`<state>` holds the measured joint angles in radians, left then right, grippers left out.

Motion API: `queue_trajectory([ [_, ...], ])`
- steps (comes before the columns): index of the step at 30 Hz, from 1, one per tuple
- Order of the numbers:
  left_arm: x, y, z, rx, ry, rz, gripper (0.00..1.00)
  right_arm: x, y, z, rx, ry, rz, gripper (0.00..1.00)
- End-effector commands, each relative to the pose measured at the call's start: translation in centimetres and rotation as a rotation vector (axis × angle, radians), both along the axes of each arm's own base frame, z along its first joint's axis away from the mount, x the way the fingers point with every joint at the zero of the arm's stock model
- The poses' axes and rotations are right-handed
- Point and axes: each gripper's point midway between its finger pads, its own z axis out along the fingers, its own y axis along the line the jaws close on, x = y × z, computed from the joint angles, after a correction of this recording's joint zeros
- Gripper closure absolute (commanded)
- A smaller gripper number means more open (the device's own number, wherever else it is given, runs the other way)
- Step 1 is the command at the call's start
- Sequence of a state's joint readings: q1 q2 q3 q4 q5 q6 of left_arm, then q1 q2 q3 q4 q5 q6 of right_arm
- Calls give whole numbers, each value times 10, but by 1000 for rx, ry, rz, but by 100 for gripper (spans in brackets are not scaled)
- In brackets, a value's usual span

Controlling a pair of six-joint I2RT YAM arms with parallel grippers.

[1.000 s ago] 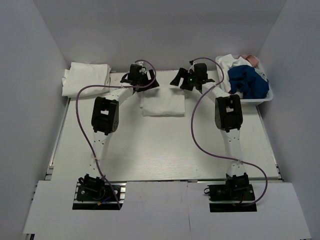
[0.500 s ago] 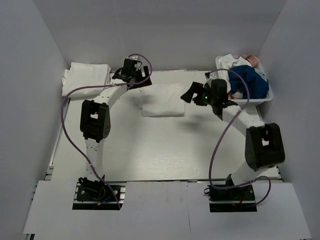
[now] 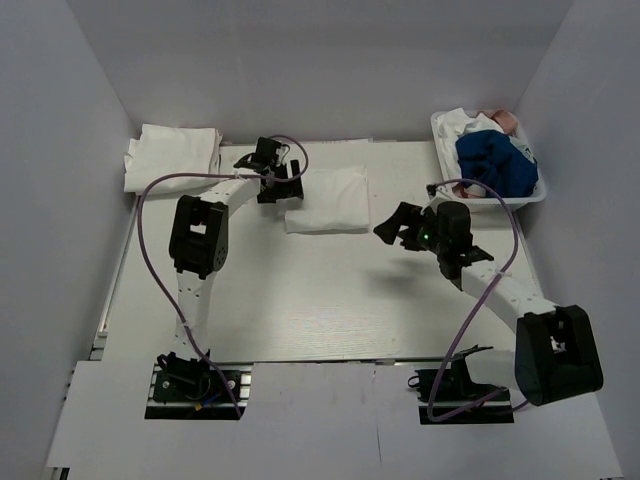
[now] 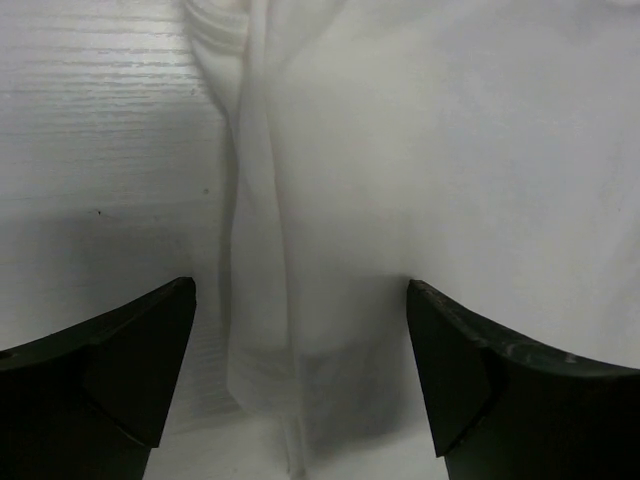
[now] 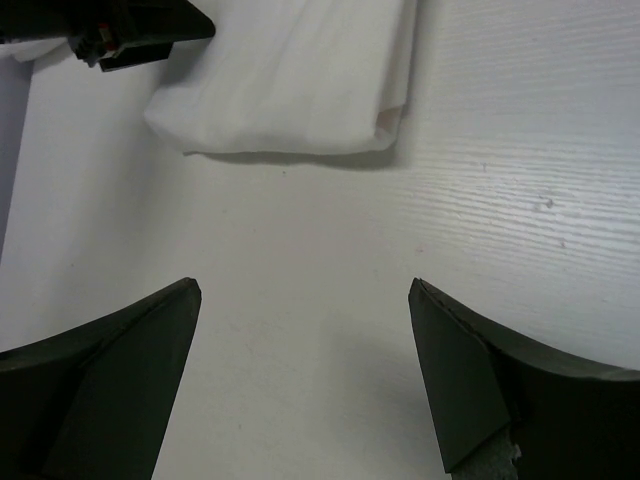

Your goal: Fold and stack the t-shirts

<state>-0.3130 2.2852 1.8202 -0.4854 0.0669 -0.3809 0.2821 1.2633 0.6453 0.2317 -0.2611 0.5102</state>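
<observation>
Far-left corner: folded white cotton t-shirts piled on the pale surface, unmoved.
Left end effector: has come nearer, now at the middle shirt's left edge; fingers wide apart, empty.
Far centre: single folded white t-shirt, lying flat.
Right end effector: swung back off that shirt; fingers parted over bare surface.
White plastic bin: far right corner, holding blue and white cloth.
Room: bare surface from shirt to bases.

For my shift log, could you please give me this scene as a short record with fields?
folded t-shirt: white, lying flat at the centre-back of the table
t-shirt pile: white, far-left corner
basket: far right, holds blue cloth and white cloth
left pincer: open, over the folded t-shirt's left edge
right pincer: open, empty, over bare table to the right of the folded t-shirt
</observation>
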Motion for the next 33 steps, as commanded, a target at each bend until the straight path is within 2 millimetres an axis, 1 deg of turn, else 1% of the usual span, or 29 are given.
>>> queue_trajectory([
  [1,-4,-12,-9,-3,23,-43,7,4,-15,2,-26,-45,-87,10],
  [3,-9,-15,-25,6,51,-52,14,2,-20,-2,-43,-30,-104,10],
  [4,-9,-15,-25,6,51,-52,23,3,-22,-3,-57,-34,-110,10],
  [5,-13,-21,-32,3,66,-67,27,1,-23,-3,-62,-28,-112,10],
  [6,-14,-22,-32,4,64,-88,34,2,-25,-3,-71,-35,-113,10],
  [7,-13,-28,-31,14,44,-120,46,3,-29,-4,-83,-37,-135,10],
  [8,-11,-21,-34,53,30,-108,50,3,-31,-4,-91,-36,-145,10],
  [9,-16,-27,-38,93,25,-130,54,3,-36,-6,-119,-34,-163,10],
  [10,-9,-21,-33,138,-8,-136,67,5,-41,-4,-130,-42,-185,10],
  [11,-6,-16,-34,206,-20,-119,76,6,-44,-4,-141,-44,-201,10],
  [12,-4,-10,-36,241,-17,-109,90,6,-47,-5,-152,-41,-213,10],
  [13,3,-1,-25,295,-36,-88,100,8,-54,-5,-173,-47,-246,10],
  [14,5,4,-26,328,-35,-84,100,8,-57,-4,-181,-53,-259,10],
  [15,9,8,-22,354,-52,-80,100,8,-58,-6,-186,-46,-266,10],
  [17,21,24,1,423,-109,-54,100,6,-62,-4,-188,-58,-282,10],
  [18,23,28,12,444,-131,-61,100,6,-63,-4,-193,-62,-288,10],
  [19,31,36,35,452,-188,-40,100,5,-63,-1,-193,-75,-285,10],
  [21,36,43,61,509,-259,-76,100,4,-65,-5,-197,-79,-288,10],
  [22,36,56,71,569,-283,-47,100,5,-64,-4,-195,-86,-285,10],
  [23,40,61,96,610,-343,-49,100,5,-63,-5,-198,-83,-284,10],
  [24,40,66,107,639,-367,-49,100,5,-65,-6,-205,-79,-289,10],
  [25,40,73,113,681,-378,-37,100,5,-66,-8,-209,-66,-292,10],
  [26,45,82,127,701,-411,-17,100,5,-67,-10,-216,-62,-298,10],
  [27,44,86,137,740,-428,-38,100,5,-68,-13,-217,-55,-301,10],
  [28,46,97,146,774,-439,-18,100,6,-67,-14,-215,-49,-302,10],
  [29,48,105,152,795,-452,-7,100,7,-68,-15,-214,-48,-306,10],
  [30,49,108,156,833,-460,-28,100,7,-66,-14,-211,-52,-298,10],
  [32,54,127,176,865,-493,5,100,8,-68,-18,-224,-37,-299,10],
  [33,54,130,180,903,-494,-8,100,7,-68,-20,-229,-27,-298,10],
])
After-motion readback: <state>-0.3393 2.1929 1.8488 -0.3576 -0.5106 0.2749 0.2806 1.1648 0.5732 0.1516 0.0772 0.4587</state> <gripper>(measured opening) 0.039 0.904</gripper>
